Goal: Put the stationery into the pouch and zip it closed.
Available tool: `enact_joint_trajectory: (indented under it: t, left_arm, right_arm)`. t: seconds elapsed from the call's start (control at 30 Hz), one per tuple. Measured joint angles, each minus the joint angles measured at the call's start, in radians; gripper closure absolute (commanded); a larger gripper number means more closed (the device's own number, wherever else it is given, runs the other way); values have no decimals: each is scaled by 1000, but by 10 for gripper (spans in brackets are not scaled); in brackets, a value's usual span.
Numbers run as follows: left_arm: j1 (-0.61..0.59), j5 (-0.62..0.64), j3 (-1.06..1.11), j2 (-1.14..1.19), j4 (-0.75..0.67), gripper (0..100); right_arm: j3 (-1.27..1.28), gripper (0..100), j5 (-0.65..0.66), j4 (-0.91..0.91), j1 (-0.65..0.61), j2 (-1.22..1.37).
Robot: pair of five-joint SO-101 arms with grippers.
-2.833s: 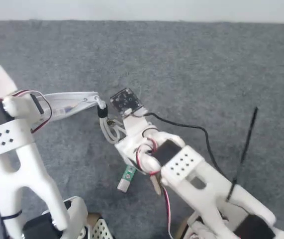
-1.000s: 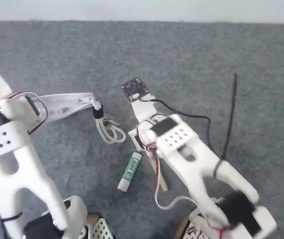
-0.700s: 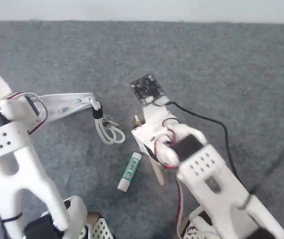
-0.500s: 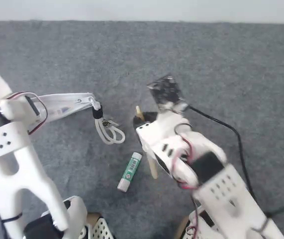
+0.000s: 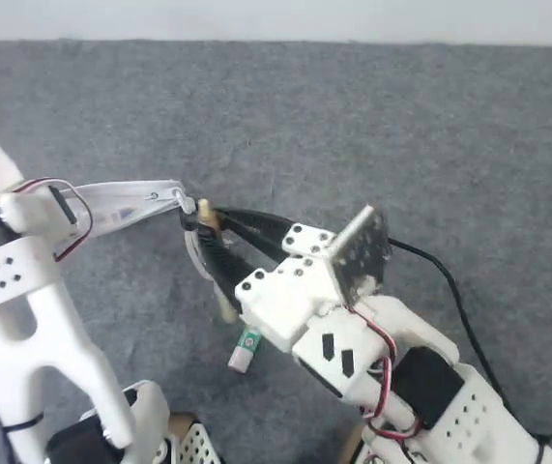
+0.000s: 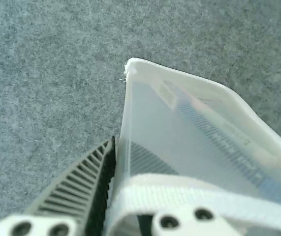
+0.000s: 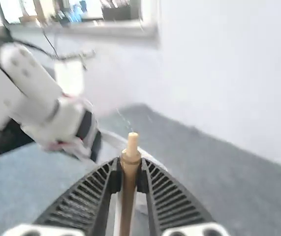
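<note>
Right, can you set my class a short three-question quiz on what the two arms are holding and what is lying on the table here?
1. True or false: the right gripper is shut on a wooden pencil.
2. What does the left gripper hold? A: a pair of scissors. B: the translucent pouch. C: an eraser.
3. Fill in the gap: the glue stick lies on the grey ____, partly under the right arm.

Key: 1 true. 2 B. 3 carpet.
</note>
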Motion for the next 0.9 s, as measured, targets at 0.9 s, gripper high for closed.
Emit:
enact_joint_trajectory:
  t: [0.9]
  left_arm:
    - [0,0,0,0,0,988]
  right_arm:
    - [-25,991,0,-962,-127,437]
